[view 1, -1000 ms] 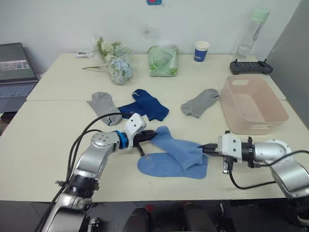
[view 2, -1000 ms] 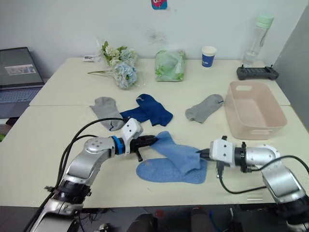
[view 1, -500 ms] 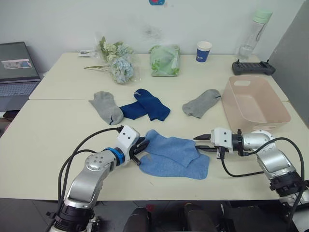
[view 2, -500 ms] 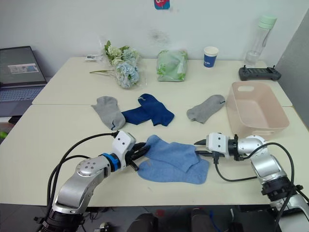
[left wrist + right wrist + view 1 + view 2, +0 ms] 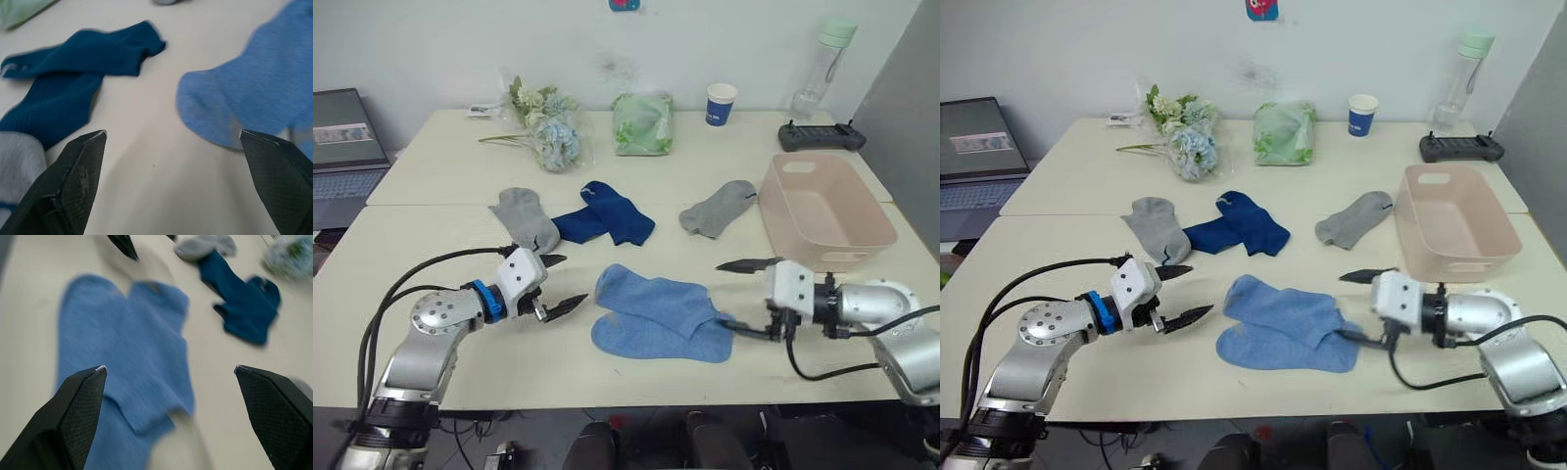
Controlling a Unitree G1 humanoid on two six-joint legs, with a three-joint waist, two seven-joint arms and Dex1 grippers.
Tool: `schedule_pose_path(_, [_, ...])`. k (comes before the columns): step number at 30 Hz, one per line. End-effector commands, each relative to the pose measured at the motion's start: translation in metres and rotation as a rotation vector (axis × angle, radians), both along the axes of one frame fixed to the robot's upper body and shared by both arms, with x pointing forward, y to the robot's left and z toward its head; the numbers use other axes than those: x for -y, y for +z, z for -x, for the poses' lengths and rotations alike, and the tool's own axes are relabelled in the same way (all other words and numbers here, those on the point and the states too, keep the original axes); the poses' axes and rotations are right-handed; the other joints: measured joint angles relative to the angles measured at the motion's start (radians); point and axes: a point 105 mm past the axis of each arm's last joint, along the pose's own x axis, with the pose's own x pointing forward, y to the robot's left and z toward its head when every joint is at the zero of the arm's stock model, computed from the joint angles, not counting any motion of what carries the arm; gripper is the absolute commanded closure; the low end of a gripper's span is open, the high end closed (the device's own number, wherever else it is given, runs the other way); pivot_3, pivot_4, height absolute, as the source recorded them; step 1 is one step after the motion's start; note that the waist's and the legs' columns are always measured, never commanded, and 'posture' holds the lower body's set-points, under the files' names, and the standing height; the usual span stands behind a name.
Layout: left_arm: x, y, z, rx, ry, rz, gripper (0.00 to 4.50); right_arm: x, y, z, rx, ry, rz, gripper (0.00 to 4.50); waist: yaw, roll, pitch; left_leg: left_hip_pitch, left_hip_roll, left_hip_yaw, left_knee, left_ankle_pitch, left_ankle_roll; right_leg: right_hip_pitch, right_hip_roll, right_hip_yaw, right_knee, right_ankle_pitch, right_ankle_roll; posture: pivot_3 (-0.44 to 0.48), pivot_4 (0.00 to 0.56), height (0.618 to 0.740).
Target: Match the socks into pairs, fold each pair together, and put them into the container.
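Light blue socks (image 5: 658, 315): two, one laid partly over the other, on the near part of the desk (image 5: 431, 235), between the two end effectors and touching neither.
Navy socks (image 5: 605, 213): two overlapping, behind the light blue ones, mid-desk.
Grey socks: one (image 5: 525, 217) just left of the navy pair, touching it; the other (image 5: 717, 208) well apart to the right, near the container.
Container (image 5: 824, 210): pale pink tub at the desk's right, nothing visible inside.
Left end effector (image 5: 558, 283): fingers spread wide, holding nothing, just left of the light blue socks.
Right end effector (image 5: 740, 298): fingers wide apart, empty, at the socks' right edge.
Left wrist view: a light blue toe end and the navy cuffs close up, bare desk between the fingertips.
Right wrist view: the overlap of the light blue socks, with the left end effector's tip beyond.
Back of desk: flowers (image 5: 544, 125), green wrapped bundle (image 5: 642, 123), blue-and-white cup (image 5: 722, 104), bottle (image 5: 822, 65), black controller (image 5: 820, 137); laptop (image 5: 346, 147) off to the left.
Writing: none legible.
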Motion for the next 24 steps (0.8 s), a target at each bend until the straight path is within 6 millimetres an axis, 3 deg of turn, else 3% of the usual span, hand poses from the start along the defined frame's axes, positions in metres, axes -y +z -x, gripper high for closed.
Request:
schedule_pose_path(1, [0.005, -0.003, 0.005, 0.066, -0.153, -0.112, 0.02, -0.010, -0.017, 0.005, 0.003, -0.002, 0.054, 0.00, 0.004, -0.001, 0.000, 0.000, 0.000, 0.000, 0.000, 0.000, 0.000, 0.000, 0.000, 0.000, 0.000, 0.000, 0.000, 0.000, 0.150, 0.740])
schedule_pose_path(11, [0.032, -0.014, 0.003, 0.189, -0.356, -0.220, 0.02, -0.022, -0.044, -0.001, 0.064, 0.008, 0.148, 0.00, 0.010, 0.000, 0.000, -0.001, 0.000, 0.000, 0.000, 0.000, 0.000, -0.001, 0.001, -0.001, 0.001, 0.000, 0.000, 0.000, 0.150, 0.740])
schedule_pose_path(13, [0.031, -0.018, 0.002, 0.185, -0.366, -0.243, 0.00, -0.020, -0.046, -0.001, 0.055, 0.006, 0.154, 0.56, 0.009, 0.000, 0.000, -0.001, 0.000, 0.001, 0.000, 0.000, 0.001, -0.002, 0.002, -0.001, 0.001, 0.000, 0.000, 0.000, 0.150, 0.740])
schedule_pose_path(16, [0.032, -0.022, -0.002, 0.169, -0.368, -0.247, 0.57, -0.018, -0.048, -0.001, 0.048, 0.013, 0.161, 1.54, 0.008, 0.000, 0.000, 0.000, 0.000, 0.001, 0.000, 0.000, 0.001, -0.001, 0.002, -0.002, 0.001, 0.000, 0.000, 0.000, 0.150, 0.740])
schedule_pose_path(24, [0.040, -0.026, -0.004, 0.142, -0.377, -0.250, 3.14, -0.015, -0.053, -0.006, 0.027, 0.003, 0.179, 4.34, 0.003, 0.000, 0.000, 0.000, 0.000, 0.001, 0.000, 0.000, 0.001, -0.001, 0.002, -0.002, 0.001, 0.000, 0.000, 0.000, 0.150, 0.740])
